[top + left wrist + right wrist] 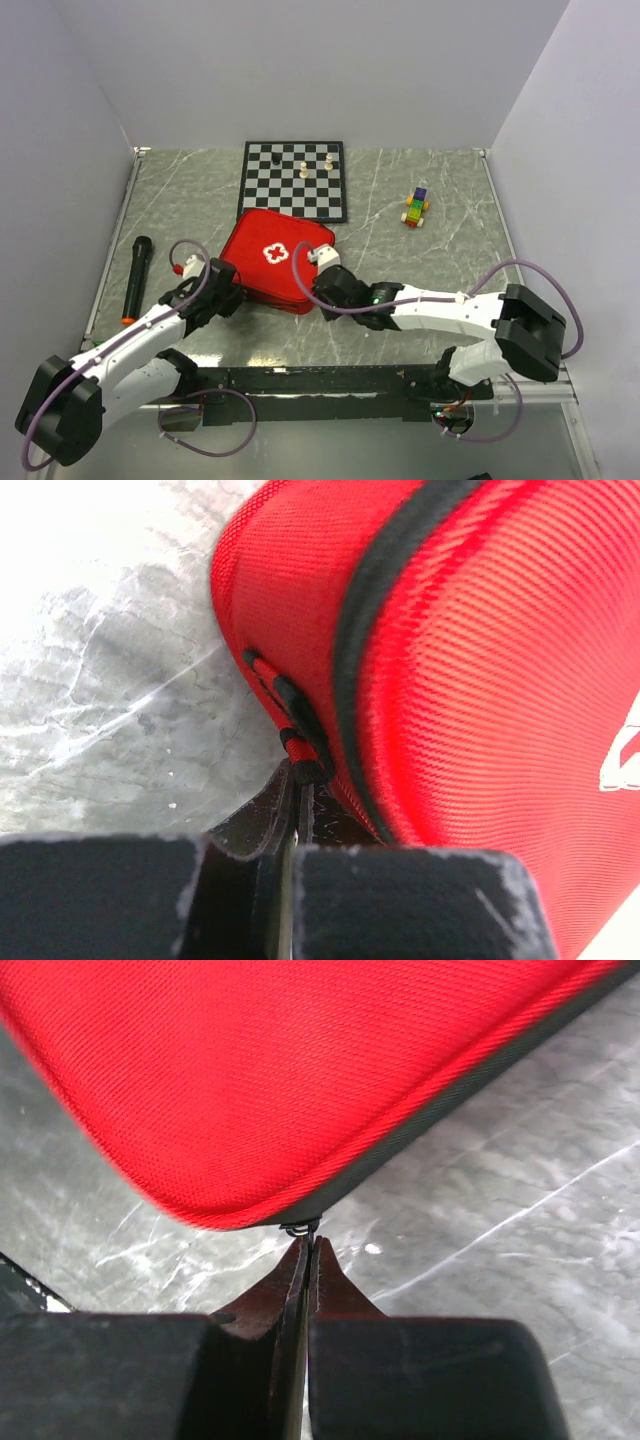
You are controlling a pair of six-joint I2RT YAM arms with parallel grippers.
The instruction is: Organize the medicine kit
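Red medicine kit (275,258): lies flat on the grey marbled surface (430,265), white cross facing up, about mid-surface and turned at an angle; its far edge is right at the near edge of the chessboard (293,182), and whether they touch cannot be told
Left gripper (297,802): at the kit's near left corner; jaws closed together, pinching the end of a black-and-red pull tab (292,720) that hangs off the kit's side beside the black zip line
Right gripper (305,1255): at the kit's near right corner, low over the surface; jaws closed together, tips just below a small metal ring (300,1228) at the dark seam of the kit's rounded corner
Chessboard: black and white, far of the kit, carrying a dark chess piece (277,158) and two pale chess pieces (304,170) near its far edge
Block toy (416,207): small and many-coloured, right of the chessboard, well apart from the kit
Black stick (136,278): orange at its near end, lying along the left side of the surface
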